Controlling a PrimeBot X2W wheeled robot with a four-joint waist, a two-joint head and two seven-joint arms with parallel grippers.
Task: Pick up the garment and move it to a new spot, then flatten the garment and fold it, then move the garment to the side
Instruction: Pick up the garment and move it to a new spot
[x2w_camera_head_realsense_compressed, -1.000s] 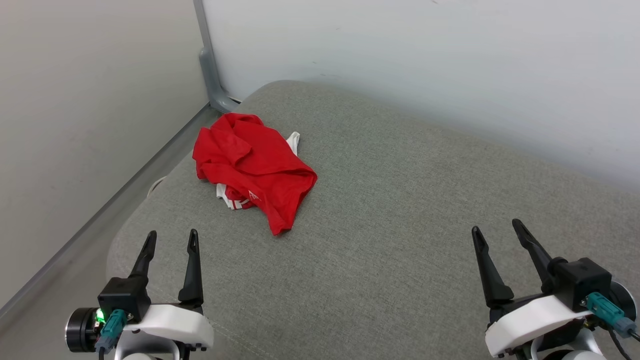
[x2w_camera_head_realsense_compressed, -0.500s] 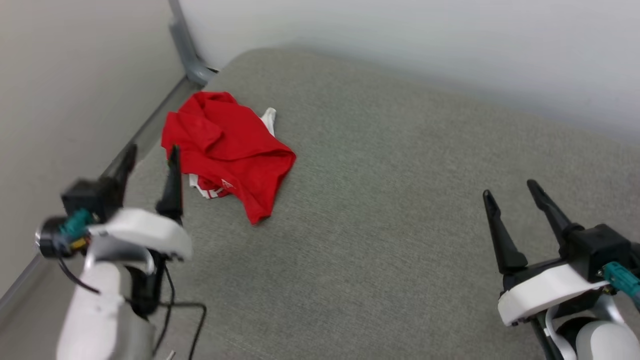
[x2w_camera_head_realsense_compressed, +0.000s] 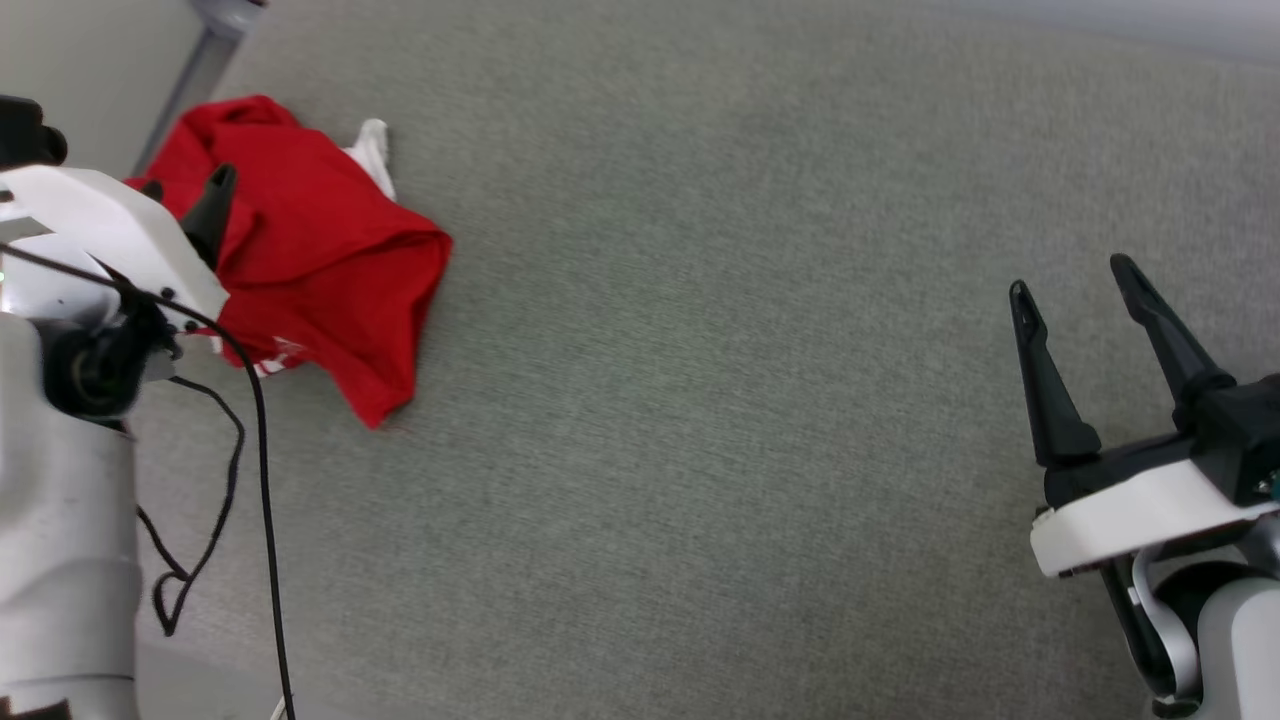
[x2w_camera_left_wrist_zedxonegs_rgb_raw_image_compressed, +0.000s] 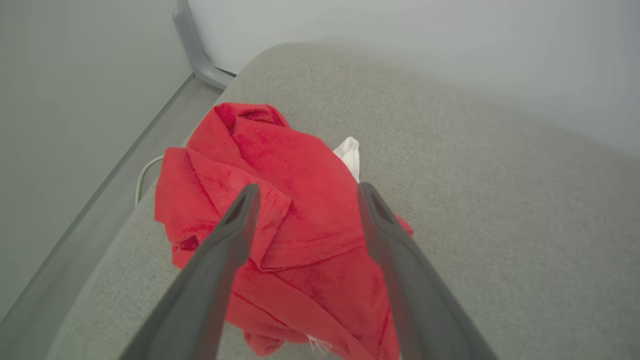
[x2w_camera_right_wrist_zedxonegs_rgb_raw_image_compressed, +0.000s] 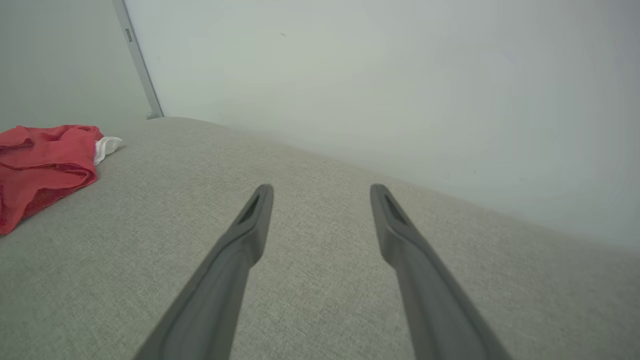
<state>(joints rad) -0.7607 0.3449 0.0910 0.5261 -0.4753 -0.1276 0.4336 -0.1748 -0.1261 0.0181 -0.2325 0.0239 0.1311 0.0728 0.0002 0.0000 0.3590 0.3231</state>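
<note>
Near the garment (x2w_camera_left_wrist_zedxonegs_rgb_raw_image_compressed: 305, 210): grey post (x2w_camera_left_wrist_zedxonegs_rgb_raw_image_compressed: 192, 47), white cable (x2w_camera_left_wrist_zedxonegs_rgb_raw_image_compressed: 142, 180).

A bare lab or test room, by the look: plain pale walls (x2w_camera_right_wrist_zedxonegs_rgb_raw_image_compressed: 400, 75), a grey metal post (x2w_camera_left_wrist_zedxonegs_rgb_raw_image_compressed: 190, 40) in the corner, and a grey fabric-padded surface (x2w_camera_head_realsense_compressed: 700, 400).

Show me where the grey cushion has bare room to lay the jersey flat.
Widest bare patch: the grey cushion between the garment and the right claw, running back to the wall. Crowded: the left end, where the garment lies bunched by the open left claw and a black cable.
</note>
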